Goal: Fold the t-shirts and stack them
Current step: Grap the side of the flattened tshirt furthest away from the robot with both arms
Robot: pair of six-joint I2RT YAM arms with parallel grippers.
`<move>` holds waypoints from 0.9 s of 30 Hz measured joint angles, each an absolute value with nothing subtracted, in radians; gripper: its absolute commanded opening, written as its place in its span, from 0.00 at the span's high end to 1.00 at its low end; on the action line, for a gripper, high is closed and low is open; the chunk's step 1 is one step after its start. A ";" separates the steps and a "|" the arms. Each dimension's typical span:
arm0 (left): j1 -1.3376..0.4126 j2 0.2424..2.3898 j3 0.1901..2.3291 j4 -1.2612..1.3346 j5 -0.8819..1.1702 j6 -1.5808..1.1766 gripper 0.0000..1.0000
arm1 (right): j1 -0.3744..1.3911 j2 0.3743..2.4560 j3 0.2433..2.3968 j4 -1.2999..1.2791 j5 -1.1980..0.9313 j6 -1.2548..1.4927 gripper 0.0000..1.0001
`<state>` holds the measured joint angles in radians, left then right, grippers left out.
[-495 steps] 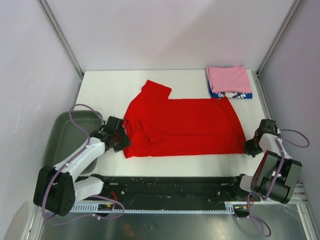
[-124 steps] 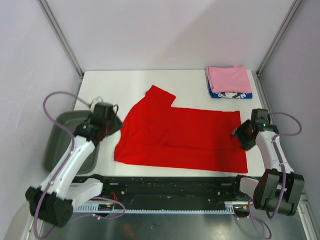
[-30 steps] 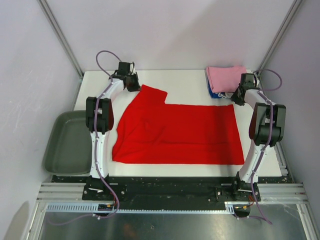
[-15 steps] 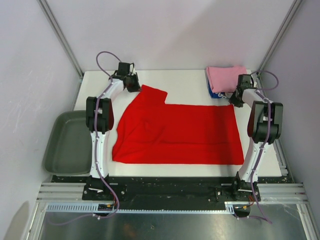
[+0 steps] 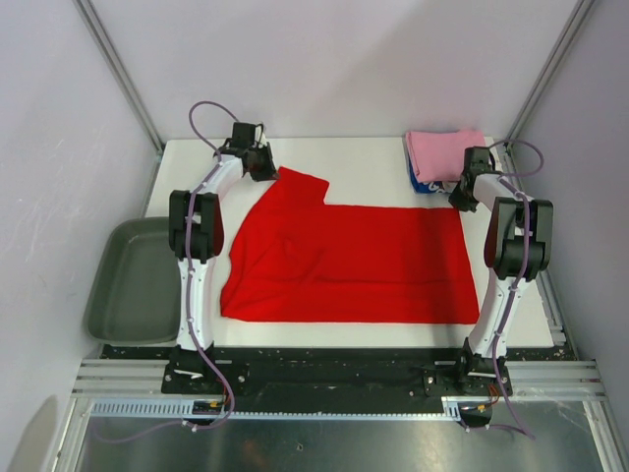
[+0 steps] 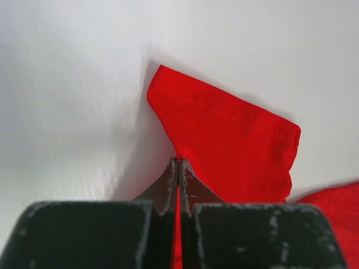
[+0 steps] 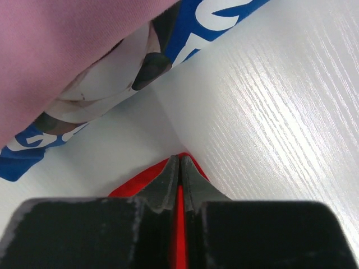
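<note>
My left hand (image 6: 178, 168) pinches the sleeve (image 6: 224, 134) of the red shirt (image 5: 344, 261); my right hand (image 7: 179, 168) pinches its far corner beside the folded stack (image 5: 450, 155).

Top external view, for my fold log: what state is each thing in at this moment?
red t-shirt: partly folded, pinched at its two far corners.
pink t-shirt: folded, lying on top of the stack.
blue t-shirt: folded, under the pink one.
left end effector: shut on the red sleeve.
right end effector: shut on the red far-right corner.
</note>
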<state>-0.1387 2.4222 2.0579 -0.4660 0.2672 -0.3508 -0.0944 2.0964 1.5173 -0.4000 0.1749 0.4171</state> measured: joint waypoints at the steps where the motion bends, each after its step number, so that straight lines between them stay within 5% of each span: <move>1: -0.139 2.422 2.058 -0.466 0.268 -0.351 1.00 | -0.094 2.097 1.519 -0.402 0.177 0.416 0.99; 15: -0.139 2.395 2.054 -0.472 0.265 -0.379 1.00 | -0.095 2.098 1.547 -0.438 0.182 0.418 1.00; 27: -0.140 2.057 1.794 -0.458 0.273 -0.424 1.00 | -0.110 1.986 1.477 -0.444 0.171 0.427 1.00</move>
<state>-0.1402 2.0571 1.7935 -0.4583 0.2733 -0.4244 -0.1097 1.9862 1.4765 -0.4442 0.1711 0.4271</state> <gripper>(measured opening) 0.005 0.010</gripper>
